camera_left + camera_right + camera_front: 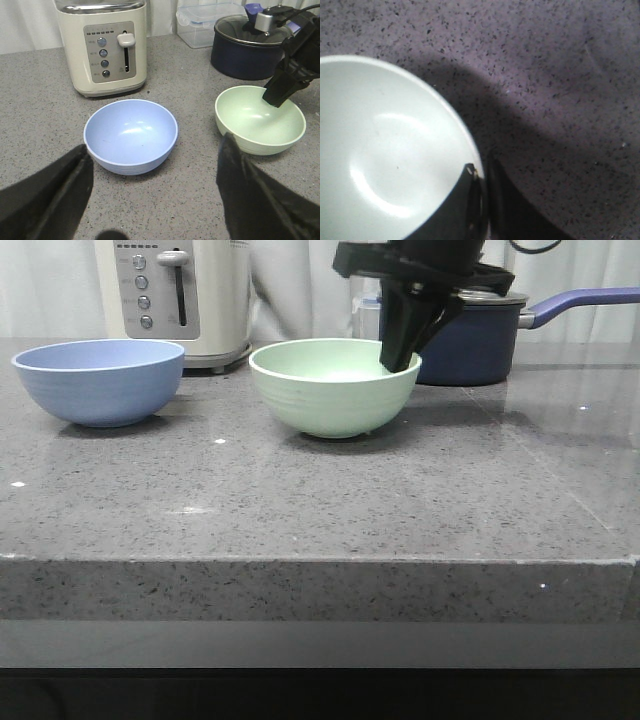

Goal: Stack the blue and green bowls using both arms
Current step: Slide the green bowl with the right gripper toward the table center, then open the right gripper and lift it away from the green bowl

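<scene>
While the green bowl (pixel 335 386) sits upright near the middle of the bench (pixel 300 510), the right gripper (pixel 400 362) reaches down onto its rim on the side toward the bench's right edge. From the right wrist view, 1 finger (pixel 470 200) lies inside the bowl (pixel 385 150) and the other just outside, with the wall pinched between them; contact looks real, though that close view is dark. Well apart, toward the left edge, the blue bowl (pixel 99 380) stands upright and untouched. Seen from the left wrist, the left gripper (pixel 155 192) hovers on the front-edge side of the blue bowl (pixel 130 135), its 2 fingers (pixel 250 195) spread wide and holding nothing. A toaster (pixel 180 295) and a navy saucepan (pixel 480 335) stand along the back edge.
</scene>
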Controlling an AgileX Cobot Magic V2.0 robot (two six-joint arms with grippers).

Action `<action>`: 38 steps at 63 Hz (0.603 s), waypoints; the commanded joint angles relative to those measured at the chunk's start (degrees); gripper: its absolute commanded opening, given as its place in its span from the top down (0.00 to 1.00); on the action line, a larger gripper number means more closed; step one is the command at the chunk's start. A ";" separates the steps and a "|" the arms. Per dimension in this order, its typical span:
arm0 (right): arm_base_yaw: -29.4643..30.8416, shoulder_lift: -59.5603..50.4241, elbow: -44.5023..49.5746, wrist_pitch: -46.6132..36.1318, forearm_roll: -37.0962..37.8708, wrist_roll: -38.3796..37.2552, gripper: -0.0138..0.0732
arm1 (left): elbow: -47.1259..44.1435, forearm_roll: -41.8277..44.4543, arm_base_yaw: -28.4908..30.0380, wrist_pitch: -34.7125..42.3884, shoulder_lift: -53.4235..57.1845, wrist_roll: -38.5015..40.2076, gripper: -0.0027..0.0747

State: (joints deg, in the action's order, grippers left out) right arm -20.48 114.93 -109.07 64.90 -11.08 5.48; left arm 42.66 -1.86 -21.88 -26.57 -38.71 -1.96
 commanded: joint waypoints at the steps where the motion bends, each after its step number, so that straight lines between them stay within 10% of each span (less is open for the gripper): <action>1: 0.20 -3.05 -2.18 -2.19 0.53 -0.07 0.90 | 1.93 -0.23 -0.44 4.47 -0.17 0.01 0.30; 38: 0.20 -3.38 -2.18 -2.86 -0.10 -0.07 0.42 | 1.93 -0.23 -0.44 4.47 -0.17 0.01 0.30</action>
State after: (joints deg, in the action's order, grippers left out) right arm -20.48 115.16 -109.25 64.07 -10.74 5.22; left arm 42.66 -1.86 -21.88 -26.57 -38.71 -1.96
